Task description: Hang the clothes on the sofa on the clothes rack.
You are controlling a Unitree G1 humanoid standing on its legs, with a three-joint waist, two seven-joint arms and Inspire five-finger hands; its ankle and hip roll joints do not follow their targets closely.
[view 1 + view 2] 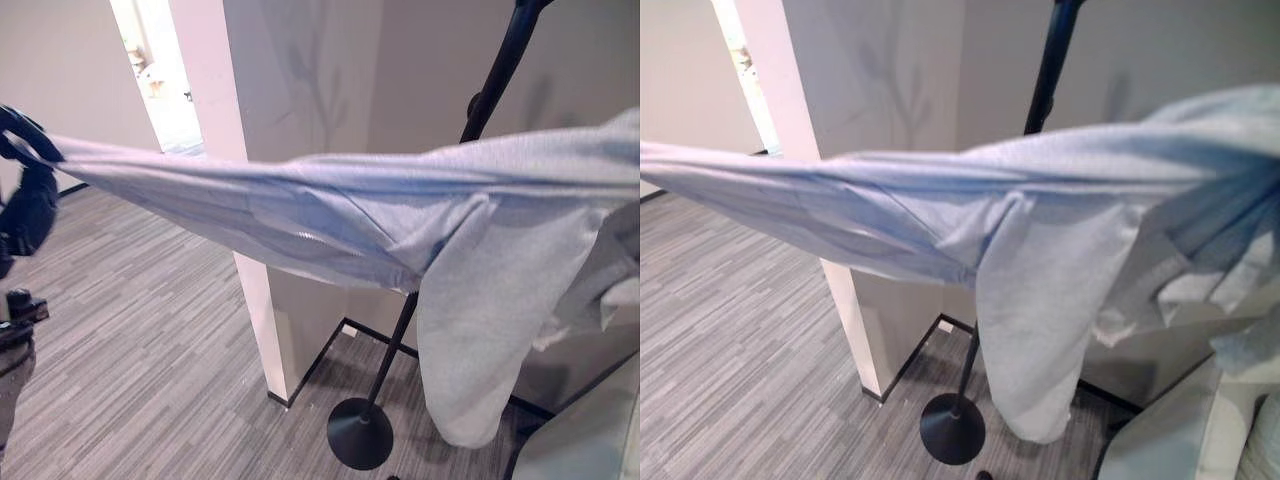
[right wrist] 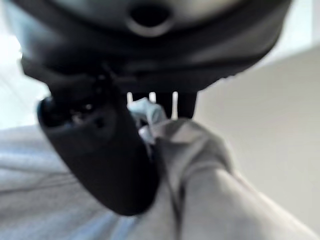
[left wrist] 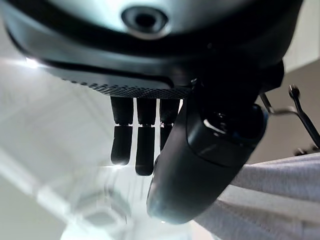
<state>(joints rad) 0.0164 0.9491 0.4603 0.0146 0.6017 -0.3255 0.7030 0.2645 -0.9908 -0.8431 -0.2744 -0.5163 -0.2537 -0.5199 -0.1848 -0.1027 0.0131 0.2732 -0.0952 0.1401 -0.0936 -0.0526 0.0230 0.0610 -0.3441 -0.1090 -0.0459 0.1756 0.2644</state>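
Garment: a pale grey-blue sweatshirt (image 1: pixel 340 215) is stretched taut in the air from one side of the room to the other, well above the floor, in front of the rack's pole.
Sleeve: one sleeve (image 1: pixel 470 340) hangs straight down from the stretched body, its cuff ending near the rack's base.
Left hand: the left hand (image 1: pixel 25 175) sits at the far left end of the cloth, dark fingers hooked over the fabric's edge. In its wrist view the hand (image 3: pixel 200 150) has its thumb pressed down on a band of grey cloth (image 3: pixel 265 195) while the fingers (image 3: pixel 145 145) point straight out past it, so the cloth looks pinched under the thumb.
Right hand: in the right wrist view the right hand (image 2: pixel 100 150) has a bunched wad of the same grey cloth (image 2: pixel 190 165) gathered between thumb and fingers, gripped tight.
Clothes rack: a black pole (image 1: pixel 500 75) rises behind the garment, and its round black base (image 1: pixel 358 432) stands on the floor next to the pillar's corner.
Pillar: a white square pillar (image 1: pixel 225 100) stands behind the cloth, a bright doorway just beyond it.
Floor: grey striped carpet (image 1: pixel 140 340) runs under everything.
Sofa: I can't tell whether the pale shape at the lower right is the sofa.
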